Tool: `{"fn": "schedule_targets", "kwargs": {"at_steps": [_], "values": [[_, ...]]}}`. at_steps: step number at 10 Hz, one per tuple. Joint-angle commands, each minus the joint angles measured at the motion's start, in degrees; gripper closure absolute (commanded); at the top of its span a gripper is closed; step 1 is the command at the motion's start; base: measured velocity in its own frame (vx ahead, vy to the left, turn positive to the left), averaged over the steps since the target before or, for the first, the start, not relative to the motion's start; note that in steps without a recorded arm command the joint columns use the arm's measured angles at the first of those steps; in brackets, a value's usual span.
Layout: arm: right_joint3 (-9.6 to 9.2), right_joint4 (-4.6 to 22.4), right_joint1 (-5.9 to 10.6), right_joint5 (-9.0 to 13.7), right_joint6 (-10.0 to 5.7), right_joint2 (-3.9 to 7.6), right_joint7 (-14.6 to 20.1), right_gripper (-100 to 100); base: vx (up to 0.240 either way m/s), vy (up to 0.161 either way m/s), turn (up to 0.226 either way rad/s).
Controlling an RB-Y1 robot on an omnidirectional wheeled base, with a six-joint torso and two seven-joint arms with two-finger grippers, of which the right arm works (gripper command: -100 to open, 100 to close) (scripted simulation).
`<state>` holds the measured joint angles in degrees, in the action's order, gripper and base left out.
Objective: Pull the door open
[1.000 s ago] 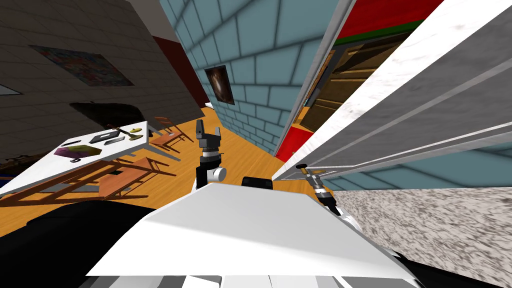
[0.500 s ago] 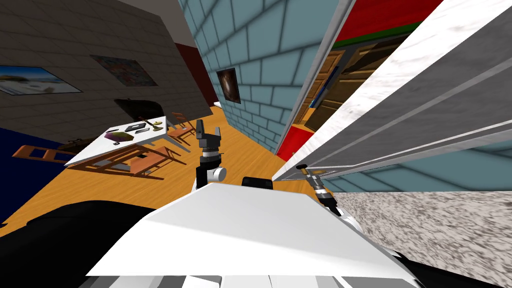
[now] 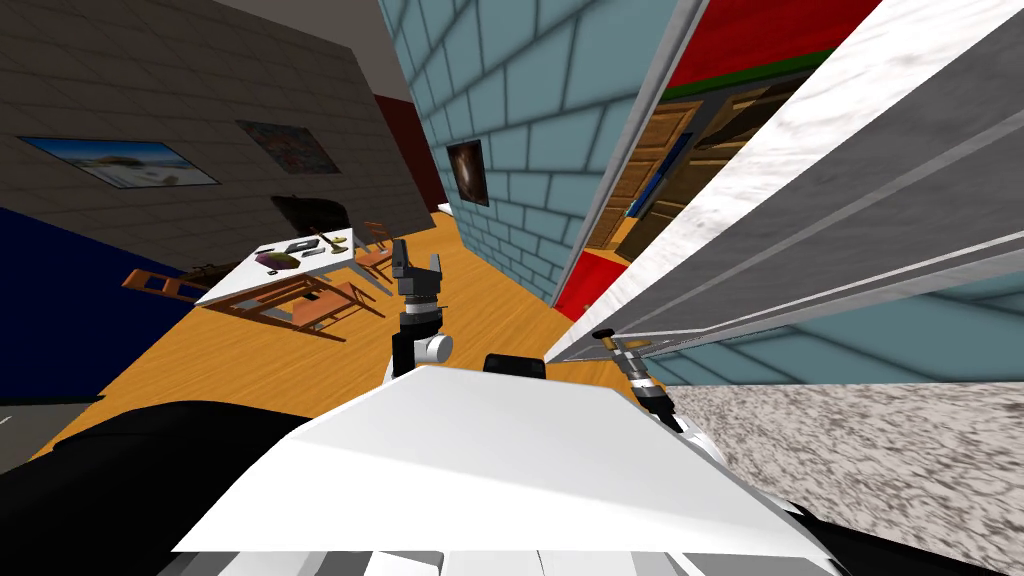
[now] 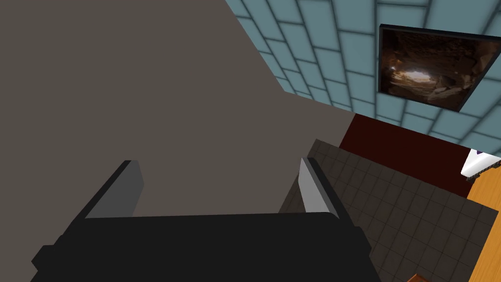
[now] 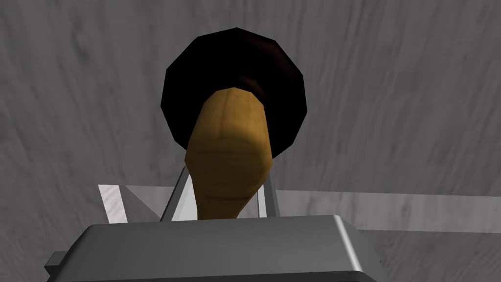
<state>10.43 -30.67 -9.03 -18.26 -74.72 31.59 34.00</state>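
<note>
Tan tapered door handle (image 5: 227,152), twelve o'clock of our right tool (image 5: 222,193), is clamped end-on; our left tool (image 4: 216,164) gapes open.

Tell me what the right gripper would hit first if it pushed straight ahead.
With jaws shut on the tan handle, the right gripper would likely first meet the black round base, then the grey door behind it.

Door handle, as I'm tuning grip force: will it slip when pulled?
Possibly: the handle looks smooth and rounded, and the right gripper pinches only its sides. Probably rigid, being stubby. The grey door looks big, likely heavy.
</note>
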Motion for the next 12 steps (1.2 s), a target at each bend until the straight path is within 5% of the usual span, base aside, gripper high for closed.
{"fn": "schedule_targets", "kwargs": {"at_steps": [1, 12], "values": [[0.12, 0.4, 0.22, -0.1, -0.41, 0.1, 0.0, 100, -0.198, -0.085, 0.19], [1.05, 3.6, 1.62, -1.1, -2.74, 0.83, -0.1, 100, -0.196, -0.082, 0.15]]}}
